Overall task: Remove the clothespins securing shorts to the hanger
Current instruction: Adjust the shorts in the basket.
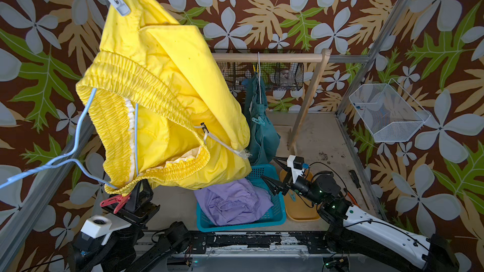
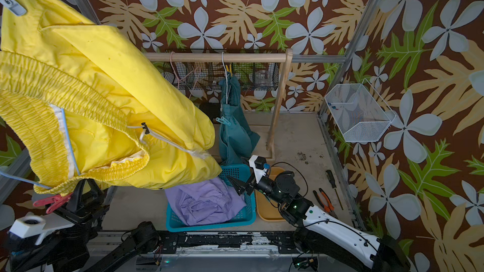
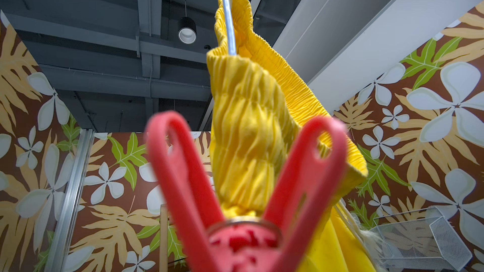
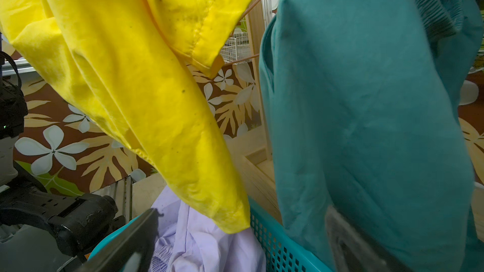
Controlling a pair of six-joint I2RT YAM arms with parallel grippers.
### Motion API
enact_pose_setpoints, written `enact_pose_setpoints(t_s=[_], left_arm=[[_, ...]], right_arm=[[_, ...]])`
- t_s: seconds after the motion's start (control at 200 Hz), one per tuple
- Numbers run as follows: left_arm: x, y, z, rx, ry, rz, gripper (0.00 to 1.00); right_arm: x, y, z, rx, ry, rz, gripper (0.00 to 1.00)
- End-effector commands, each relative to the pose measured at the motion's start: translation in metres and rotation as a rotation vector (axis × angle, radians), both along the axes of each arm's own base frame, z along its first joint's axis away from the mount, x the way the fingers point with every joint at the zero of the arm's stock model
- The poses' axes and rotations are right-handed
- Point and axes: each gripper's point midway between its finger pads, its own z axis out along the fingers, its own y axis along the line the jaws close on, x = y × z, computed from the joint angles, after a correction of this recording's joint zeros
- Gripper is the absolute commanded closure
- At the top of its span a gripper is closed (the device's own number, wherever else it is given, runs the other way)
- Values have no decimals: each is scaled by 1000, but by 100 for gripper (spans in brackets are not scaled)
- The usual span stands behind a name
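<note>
Item: red-pink clothespin (image 1: 115, 201), clipped to the waistband corner of the yellow shorts (image 1: 167, 92), which hang on a light blue hanger (image 1: 136, 139) held high above the desk's front left corner. Left claw (image 1: 142, 180): pinched tight on that gathered waistband; the clothespin sits just beside its fingers (image 1: 136, 194), handles toward the wrist. Right claw (image 1: 268, 167): spread wide, empty, over the far right corner of the teal basket (image 1: 241, 225), near the hanging teal shorts (image 1: 262, 137). Lilac shorts (image 1: 233, 202) lie in the basket.

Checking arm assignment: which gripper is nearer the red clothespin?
Left. The left gripper is shut beside the red clothespin on the yellow shorts; the right gripper hangs open by the basket.
</note>
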Motion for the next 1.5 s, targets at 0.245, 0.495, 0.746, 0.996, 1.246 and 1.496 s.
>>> enact_pose_setpoints(t_s=[0.245,0.495,0.746,0.996,1.246,1.496], left_arm=[[-17,-11,-4,120,14,-99,100],[1,-62,-35,312,168,-255,100],[10,-99,-55,421,280,-389,100],[27,-129,-66,501,389,-451,100],[45,-170,-76,621,479,-512,100],[58,-206,-91,720,569,-593,100]], right_arm=[[9,-11,19,20,46,-59,0],[19,-47,78,160,36,45,0],[38,-49,106,146,16,24,0],[30,-31,78,195,99,165,5],[14,-22,47,175,169,136,5],[10,-33,19,203,256,68,5]])
